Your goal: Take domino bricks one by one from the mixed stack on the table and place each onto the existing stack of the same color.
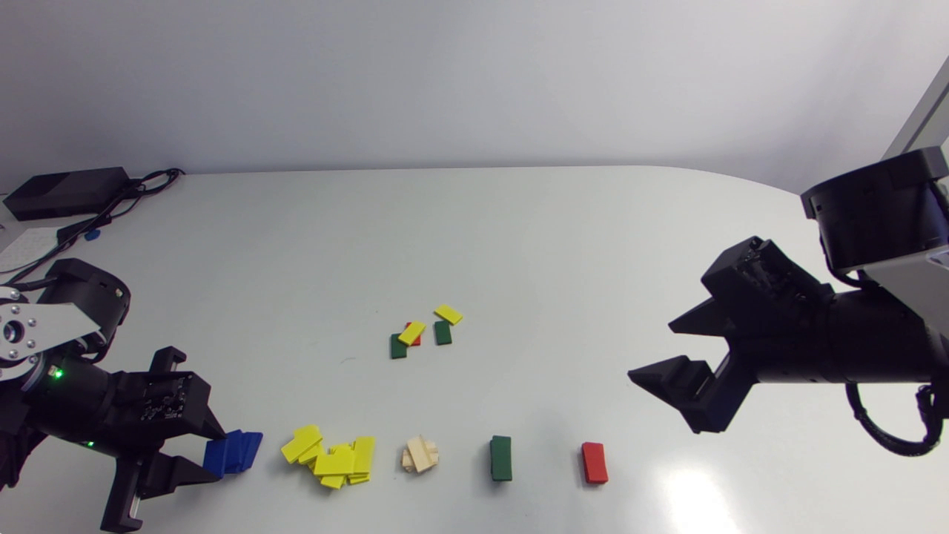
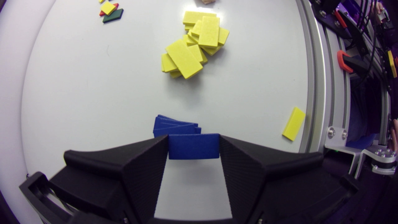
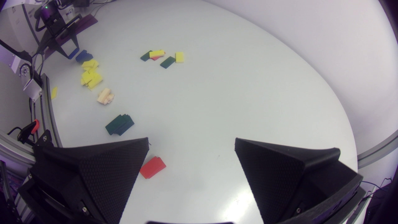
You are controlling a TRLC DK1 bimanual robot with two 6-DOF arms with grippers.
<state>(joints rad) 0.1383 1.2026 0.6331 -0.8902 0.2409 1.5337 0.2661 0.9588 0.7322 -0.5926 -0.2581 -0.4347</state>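
Left claw (image 1: 216,455) down low in the head view, blue brick (image 1: 213,458) at the blue stack (image 1: 245,447). Left wrist view: fingers pressed on both ends of that brick, right beside the stack. Ease it squarely over, settle it flat, then let go. Right wrist view: right claw (image 3: 191,141) gapes wide, empty, red stack (image 3: 152,167) beside one finger.

Your head view looks down on the whole table (image 1: 519,245); wrist views look across it from opposite ends, all sharing the yellow pile (image 1: 331,457).
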